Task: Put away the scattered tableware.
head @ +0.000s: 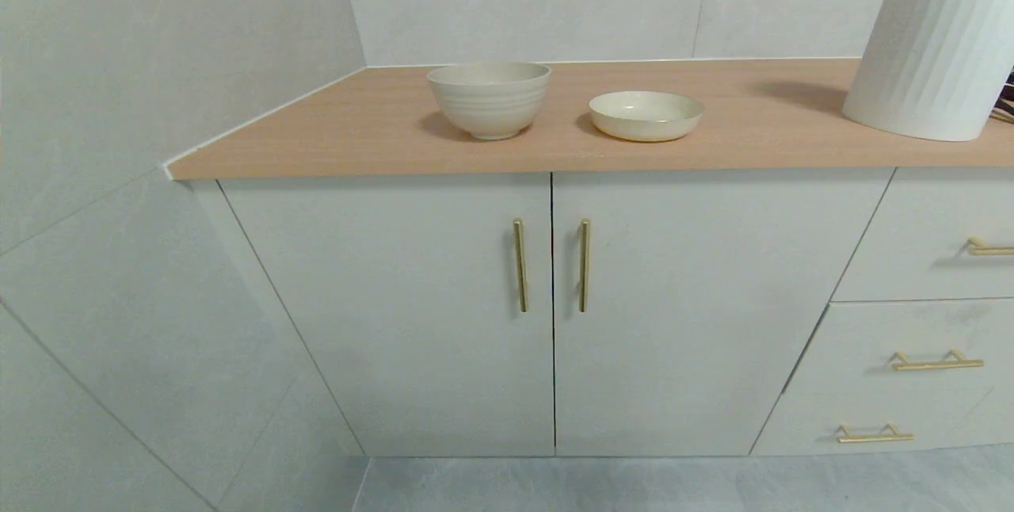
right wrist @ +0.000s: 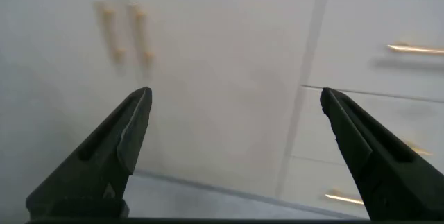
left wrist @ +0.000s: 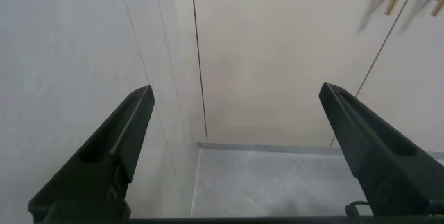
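**A:** Where is the tableware?

**B:** Both pieces stand on the desk [head: 356, 131]. The deep bowl [head: 489, 98], ribbed on its outside, sits upright toward the corner end. The shallow dish [head: 646, 115] sits to its right, near it but not touching.

**A:** What surrounds them?

**B:** Farther right on the same desk, well apart from the dish, stands a ribbed white container [head: 935, 40], cut off by the edge of the head view. Below the desk are two cupboard doors [head: 396, 314], both shut. Each carries an upright gold handle [head: 520, 265] beside the seam where they meet. To the right of the doors is a stack of drawers [head: 911, 322] with gold handles set crosswise. A pale tiled wall [head: 119, 100] closes off the left side and the back, and a grey floor [head: 634, 484] runs along the foot of the cupboard.

**A:** And the arms?

**B:** The left gripper [left wrist: 236, 89] hangs low, facing the cupboard front where it meets the wall, with the floor just beneath. Its dark fingers [left wrist: 118, 148] are spread wide with nothing between them. The right gripper [right wrist: 236, 92] faces the cupboard where the doors give way to the drawers. Its fingers [right wrist: 361, 148] are likewise spread apart and grasp nothing. Neither gripper touches the bowl or the dish.
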{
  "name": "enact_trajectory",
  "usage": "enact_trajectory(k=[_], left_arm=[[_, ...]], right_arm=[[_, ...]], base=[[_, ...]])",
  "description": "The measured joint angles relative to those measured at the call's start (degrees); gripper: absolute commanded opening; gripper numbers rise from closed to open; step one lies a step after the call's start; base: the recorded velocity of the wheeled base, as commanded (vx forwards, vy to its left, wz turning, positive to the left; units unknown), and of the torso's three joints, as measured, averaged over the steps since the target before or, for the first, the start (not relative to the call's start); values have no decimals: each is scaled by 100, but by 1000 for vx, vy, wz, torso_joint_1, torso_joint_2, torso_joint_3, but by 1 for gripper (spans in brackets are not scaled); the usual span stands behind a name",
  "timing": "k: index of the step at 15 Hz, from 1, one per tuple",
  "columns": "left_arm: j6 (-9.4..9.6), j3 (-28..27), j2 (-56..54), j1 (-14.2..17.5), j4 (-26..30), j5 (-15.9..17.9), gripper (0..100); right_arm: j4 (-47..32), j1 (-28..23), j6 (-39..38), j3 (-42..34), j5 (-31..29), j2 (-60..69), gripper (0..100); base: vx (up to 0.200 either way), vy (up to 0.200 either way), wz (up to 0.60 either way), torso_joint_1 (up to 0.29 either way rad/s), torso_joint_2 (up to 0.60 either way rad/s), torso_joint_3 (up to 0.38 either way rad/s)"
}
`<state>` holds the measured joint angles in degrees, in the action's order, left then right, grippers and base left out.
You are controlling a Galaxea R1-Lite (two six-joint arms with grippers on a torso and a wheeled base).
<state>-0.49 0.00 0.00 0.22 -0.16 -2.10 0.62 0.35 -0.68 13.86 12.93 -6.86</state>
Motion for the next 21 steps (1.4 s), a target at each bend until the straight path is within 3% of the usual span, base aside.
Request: enact_trajectory(k=[3, 6, 10, 13, 16, 21], left_arm=[[-2, 0, 0, 2, 0, 0, 100], [-2, 0, 0, 2, 2, 0, 100], [-2, 0, 0, 2, 0, 0, 100], [-2, 0, 0, 2, 2, 0, 100], [-2, 0, 0, 2, 0, 0, 100], [-2, 0, 0, 2, 0, 0, 100]], right_arm=[[115, 160, -46, 586, 644, -1590, 100], [666, 879, -191, 1248, 892, -3600, 100], [2508, 1843, -323, 2011, 846, -6468, 100], [3457, 2337, -675, 2918, 1005, -8120, 100], [3666, 2687, -1165, 3784, 1295, -9110, 100], [4273, 2859, -1420, 4145, 1314, -10096, 100]], base=[[0, 0, 0, 0, 0, 0], [0, 0, 0, 0, 0, 0], [0, 0, 0, 0, 0, 0], [0, 0, 0, 0, 0, 0], [0, 0, 0, 0, 0, 0], [0, 0, 0, 0, 0, 0]])
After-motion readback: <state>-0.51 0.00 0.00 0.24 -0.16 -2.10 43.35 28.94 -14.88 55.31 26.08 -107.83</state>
